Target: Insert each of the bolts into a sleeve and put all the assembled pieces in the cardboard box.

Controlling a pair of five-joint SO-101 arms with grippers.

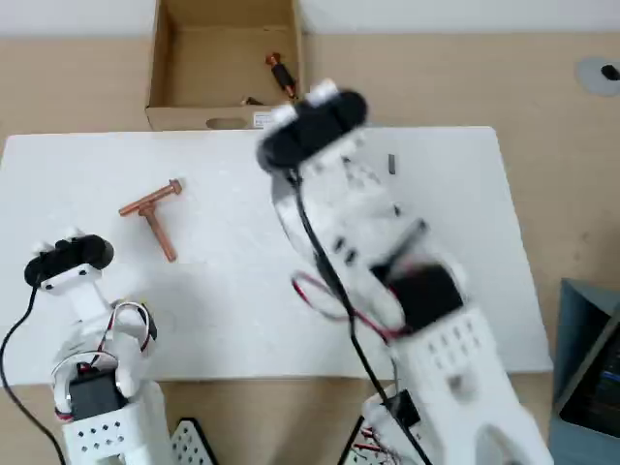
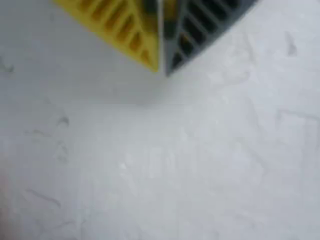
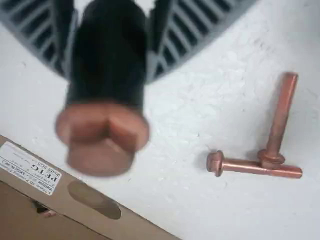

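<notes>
Between the jaws of the right gripper (image 3: pixel 110 70) a black sleeve (image 3: pixel 107 55) is clamped, its bolt head (image 3: pixel 102 137) protruding past the tips. The cardboard box (image 3: pixel 75 210) and two crossed bolts (image 3: pixel 252 167) are seen near them. The jaws of the left gripper (image 2: pixel 161 62) are pressed together, empty.

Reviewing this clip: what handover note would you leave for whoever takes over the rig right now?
Left gripper: shut, empty, over the white mat.
Right gripper: shut on a sleeved bolt, beside the cardboard box rim.
Done: two assembled pieces lie in the box.
Left: box the held piece; bare bolt touching a second bolt on the mat; one likely sleeve across the mat.
</notes>
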